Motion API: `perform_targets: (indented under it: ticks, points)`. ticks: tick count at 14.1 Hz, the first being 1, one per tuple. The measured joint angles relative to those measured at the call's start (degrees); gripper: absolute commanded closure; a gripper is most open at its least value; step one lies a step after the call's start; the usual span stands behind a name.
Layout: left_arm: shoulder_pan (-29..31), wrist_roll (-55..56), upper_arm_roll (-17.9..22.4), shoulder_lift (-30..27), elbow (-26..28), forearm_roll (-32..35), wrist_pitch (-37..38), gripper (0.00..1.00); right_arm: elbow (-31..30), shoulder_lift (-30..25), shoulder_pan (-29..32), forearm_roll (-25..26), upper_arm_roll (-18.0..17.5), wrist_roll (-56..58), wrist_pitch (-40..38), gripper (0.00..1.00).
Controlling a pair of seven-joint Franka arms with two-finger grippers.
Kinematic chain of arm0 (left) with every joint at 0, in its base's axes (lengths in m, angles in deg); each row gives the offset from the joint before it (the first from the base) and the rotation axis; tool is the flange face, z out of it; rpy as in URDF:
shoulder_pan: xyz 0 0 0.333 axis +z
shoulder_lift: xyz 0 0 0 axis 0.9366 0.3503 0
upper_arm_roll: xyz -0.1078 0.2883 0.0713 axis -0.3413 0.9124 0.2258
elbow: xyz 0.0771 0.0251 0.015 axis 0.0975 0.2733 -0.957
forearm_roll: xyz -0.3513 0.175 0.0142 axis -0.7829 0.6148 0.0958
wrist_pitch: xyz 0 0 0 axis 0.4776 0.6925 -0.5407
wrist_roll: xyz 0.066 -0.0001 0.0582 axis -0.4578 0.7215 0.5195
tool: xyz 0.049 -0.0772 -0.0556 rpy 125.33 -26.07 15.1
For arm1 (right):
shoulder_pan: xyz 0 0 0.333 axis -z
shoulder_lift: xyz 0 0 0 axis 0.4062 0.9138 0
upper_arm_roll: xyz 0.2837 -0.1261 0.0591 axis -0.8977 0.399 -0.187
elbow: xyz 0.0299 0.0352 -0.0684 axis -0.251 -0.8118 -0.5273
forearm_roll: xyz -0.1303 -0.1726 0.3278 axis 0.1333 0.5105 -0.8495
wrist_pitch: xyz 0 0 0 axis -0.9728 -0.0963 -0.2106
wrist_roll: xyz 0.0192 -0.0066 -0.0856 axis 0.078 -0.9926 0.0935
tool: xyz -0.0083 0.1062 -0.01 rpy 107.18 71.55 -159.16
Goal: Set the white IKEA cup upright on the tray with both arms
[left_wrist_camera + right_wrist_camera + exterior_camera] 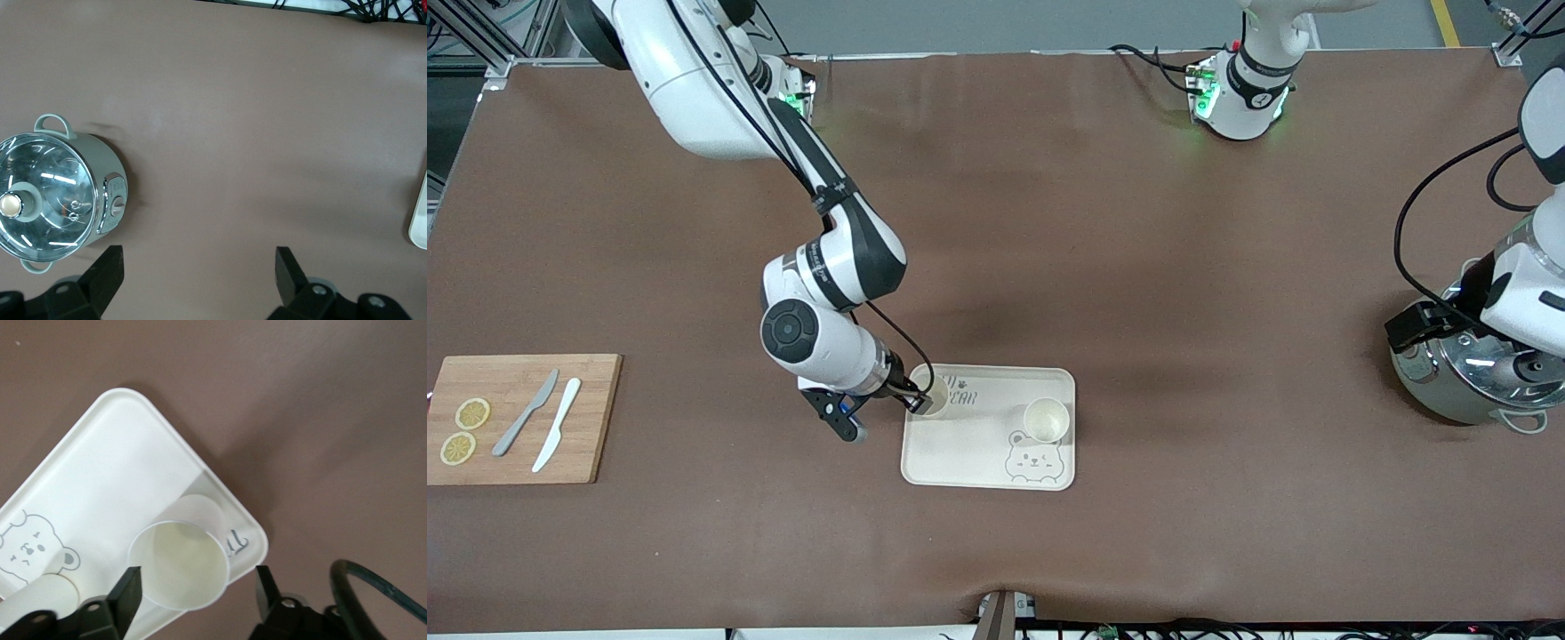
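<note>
Brown table covering (1103, 267): matt, cloth-like or paper-like sheet, faintly creased.
Cream rectangular tray (978, 444): smooth, plastic-looking, low sheen, grey printed lettering and bear drawing.
Two white cups, one upright by the bear drawing (1046, 420), the other at the lettered corner (179, 565): smooth, semi-matt, plastic-looking.
Grey pot (53, 193): satin body, glossy mirror-like lid with glass look, polished metal trim.
Rectangular wooden cutting board (520, 418): pale, visible grain, matt.
Grey knife (525, 413) and white knife (557, 424): matt, plastic-looking.
White robot arm casings (818, 338): glossy hard plastic; black gripper fingers (127, 597): matt.
</note>
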State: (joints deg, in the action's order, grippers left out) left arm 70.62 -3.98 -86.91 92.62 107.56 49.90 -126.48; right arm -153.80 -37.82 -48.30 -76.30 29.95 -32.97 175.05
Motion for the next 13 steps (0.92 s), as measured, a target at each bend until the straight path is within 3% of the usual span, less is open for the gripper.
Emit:
perform_targets:
  ticks: [3, 6, 8, 13]
  points:
    - [0.00, -0.01, -0.01, -1.79, 0.00, 0.00, 0.35, 0.00, 6.36, -0.81, 2.11, 0.38, 0.50, 0.22, -11.79, 0.00]
    - [0.01, -0.01, -0.03, -4.16, 0.00, 0.00, 2.77, 0.00, 7.43, -4.28, 5.68, 0.45, 0.61, 2.37, -16.37, 0.00]
    - [0.02, -0.02, -0.03, -5.52, 0.02, 0.00, 5.54, 0.00, 4.91, -8.67, 7.83, 0.45, 0.62, 6.26, -17.72, 0.00]
    - [0.00, -0.53, -0.23, -9.32, 0.23, 0.00, 12.53, 0.00, -9.34, -22.90, 11.56, 0.54, 0.70, 18.04, -17.62, 0.00]
